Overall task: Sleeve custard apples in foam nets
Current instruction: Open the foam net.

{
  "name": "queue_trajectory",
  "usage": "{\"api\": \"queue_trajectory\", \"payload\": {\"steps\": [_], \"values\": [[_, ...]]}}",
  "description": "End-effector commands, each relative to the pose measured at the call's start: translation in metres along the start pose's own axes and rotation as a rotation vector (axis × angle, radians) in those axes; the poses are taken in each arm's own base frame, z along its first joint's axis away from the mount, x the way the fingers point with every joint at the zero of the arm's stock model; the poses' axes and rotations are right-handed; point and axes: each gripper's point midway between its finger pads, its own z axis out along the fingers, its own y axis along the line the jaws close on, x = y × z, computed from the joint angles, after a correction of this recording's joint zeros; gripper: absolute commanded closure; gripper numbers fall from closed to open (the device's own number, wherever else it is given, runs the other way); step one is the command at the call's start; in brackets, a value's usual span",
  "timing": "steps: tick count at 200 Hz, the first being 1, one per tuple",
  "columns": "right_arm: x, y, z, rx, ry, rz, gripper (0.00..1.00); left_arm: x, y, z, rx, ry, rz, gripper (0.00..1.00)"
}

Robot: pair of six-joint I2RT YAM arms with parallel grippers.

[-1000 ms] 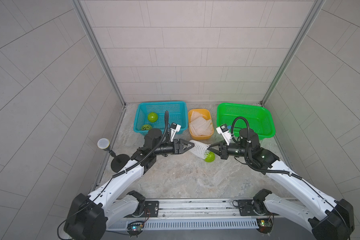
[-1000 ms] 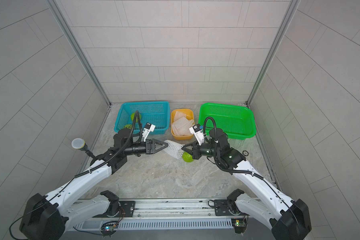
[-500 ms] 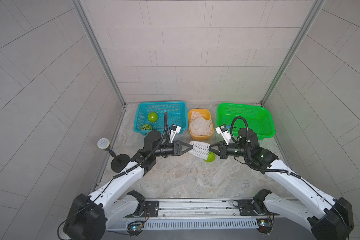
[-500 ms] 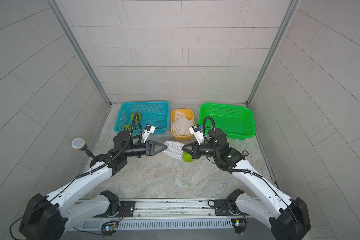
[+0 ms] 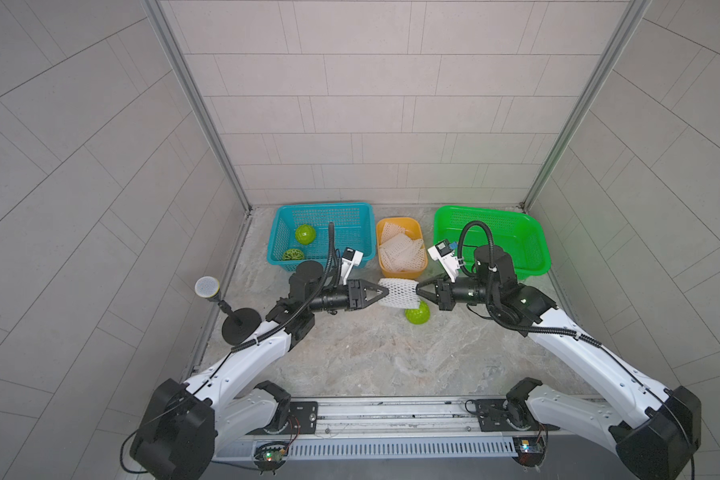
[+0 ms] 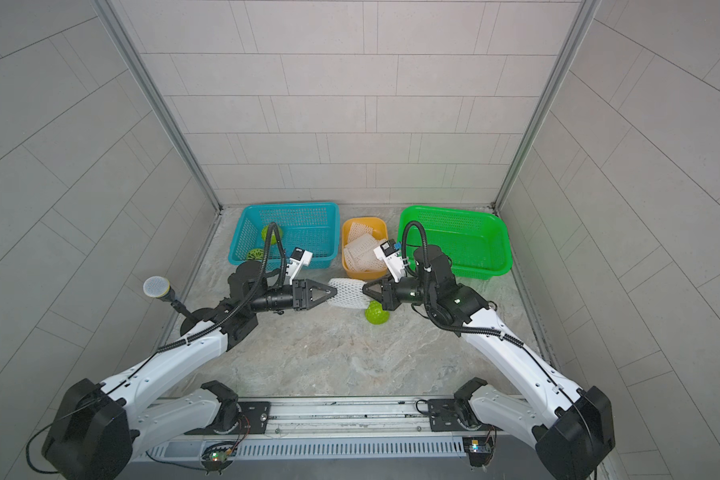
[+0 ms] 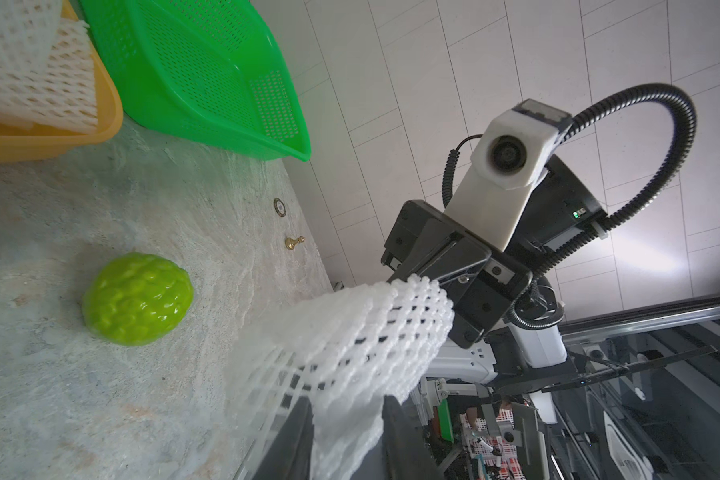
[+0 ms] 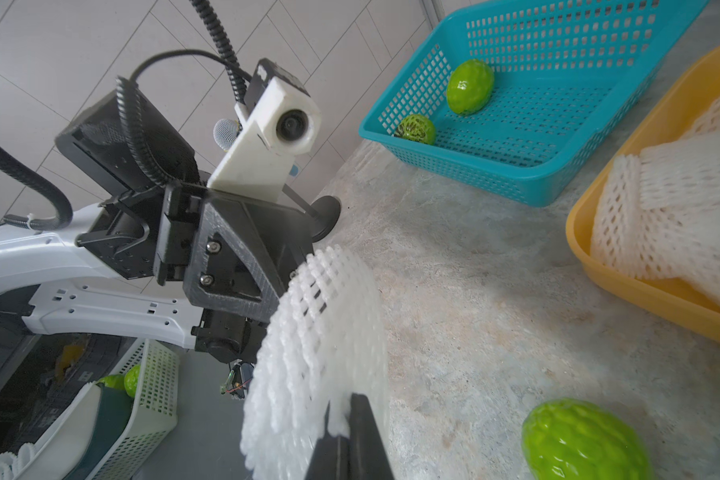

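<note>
Found two custard apples [image 5: 305, 235] lying in the teal basket [image 5: 321, 205] at far left. Saw the left jaws set narrow around one end of a foam net [image 5: 396, 293], apparently pinching it, though blurred up close in the left wrist view. Saw that net stretched level above the surface [image 5: 371, 353], a third custard apple [image 5: 417, 313] resting there near its right end. Saw the right jaws clamped tight on that end. Noted spare nets [image 5: 400, 249] piled in the orange tub [image 5: 398, 219] behind, and a green basket [image 5: 491, 210] at far right.
</note>
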Motion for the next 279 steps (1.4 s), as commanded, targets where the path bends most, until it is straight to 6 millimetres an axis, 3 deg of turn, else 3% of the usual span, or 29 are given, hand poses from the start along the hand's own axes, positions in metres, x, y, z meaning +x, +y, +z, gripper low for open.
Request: {"api": "queue_trajectory", "payload": {"steps": [1, 39, 53, 79, 91, 108, 140, 159, 174, 184, 198, 212, 248, 274, 279], "values": [[0.003, -0.001, -0.001, 0.003, 0.021, -0.012, 1.0, 0.0, -0.01, -0.001, 0.039, -0.007, 0.039, 0.77], [-0.007, -0.004, -0.006, 0.028, -0.008, -0.015, 1.0, 0.003, -0.007, 0.0, 0.041, 0.001, 0.024, 0.81], [-0.013, -0.005, -0.009, 0.039, -0.03, -0.015, 1.0, 0.002, -0.006, 0.0, 0.043, -0.002, 0.021, 0.76], [-0.017, -0.004, -0.008, 0.026, -0.05, -0.003, 1.0, 0.0, -0.009, 0.0, 0.062, -0.01, 0.016, 0.75], [-0.017, -0.004, -0.007, 0.02, -0.059, 0.004, 1.0, -0.003, -0.012, 0.001, 0.076, -0.017, 0.015, 0.69], [-0.018, -0.004, -0.006, 0.007, -0.072, 0.02, 1.0, -0.004, -0.014, 0.003, 0.097, -0.016, 0.007, 0.7], [-0.021, -0.004, -0.004, -0.006, -0.095, 0.035, 1.0, -0.005, -0.012, 0.006, 0.115, -0.008, -0.013, 0.84], [-0.024, -0.003, -0.006, -0.003, -0.103, 0.03, 1.0, -0.007, -0.012, 0.007, 0.121, -0.008, -0.02, 1.0], [-0.027, -0.004, -0.008, 0.003, -0.113, 0.031, 1.0, -0.009, -0.016, 0.007, 0.128, -0.014, -0.016, 1.0], [-0.03, -0.009, -0.012, 0.018, -0.124, 0.041, 0.89, -0.013, -0.019, 0.006, 0.13, -0.027, -0.007, 1.0], [-0.036, -0.021, -0.021, 0.053, -0.156, 0.071, 0.67, -0.022, -0.022, 0.002, 0.126, -0.062, 0.004, 1.0], [-0.041, -0.038, -0.036, 0.102, -0.209, 0.109, 0.55, -0.033, -0.024, -0.005, 0.118, -0.113, 0.017, 1.0], [-0.051, -0.073, -0.062, 0.15, -0.398, 0.227, 0.43, -0.053, -0.042, -0.015, 0.151, -0.2, 0.051, 1.0], [-0.055, -0.078, -0.051, 0.057, -0.459, 0.297, 0.43, -0.069, -0.065, -0.02, 0.248, -0.262, 0.052, 1.0], [-0.048, -0.081, -0.044, 0.037, -0.453, 0.321, 0.43, -0.072, -0.07, -0.021, 0.271, -0.272, 0.05, 1.0]]}}
